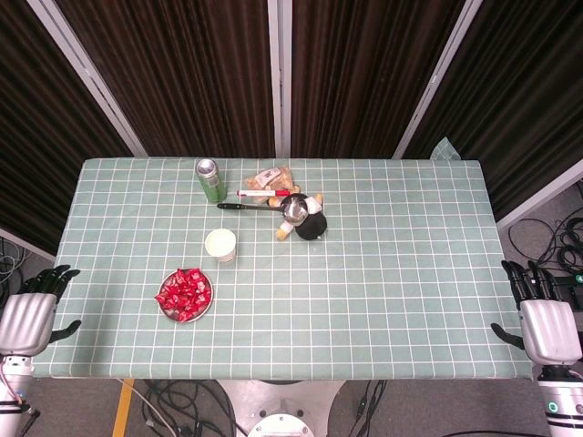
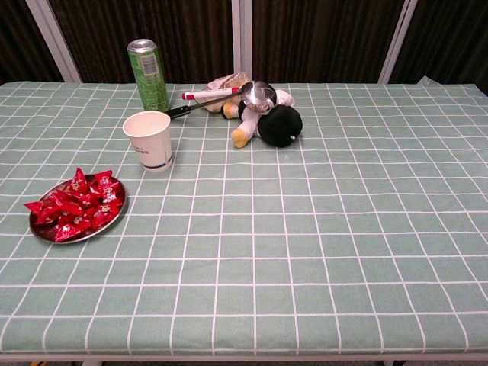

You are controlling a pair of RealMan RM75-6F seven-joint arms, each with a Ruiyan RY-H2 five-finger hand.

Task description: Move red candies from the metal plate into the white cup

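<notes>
Red candies (image 2: 76, 204) fill the metal plate (image 2: 116, 216) at the bench's (image 2: 320, 252) near left, the white cup (image 2: 149, 139) just beyond. The left robot hand (image 1: 32, 314) and right robot hand (image 1: 544, 319) hang off the bench's sides, fingers apart, holding nothing.

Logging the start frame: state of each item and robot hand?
white cup: upright, looks empty
metal plate: piled with red candies
green can: upright
plush toy: lying down, ladle on it
red marker: lying flat
left robot hand: open, off the table
right robot hand: open, off the table

Green can (image 2: 149, 74), plush toy (image 2: 271, 118), ladle (image 2: 255, 95)
</notes>
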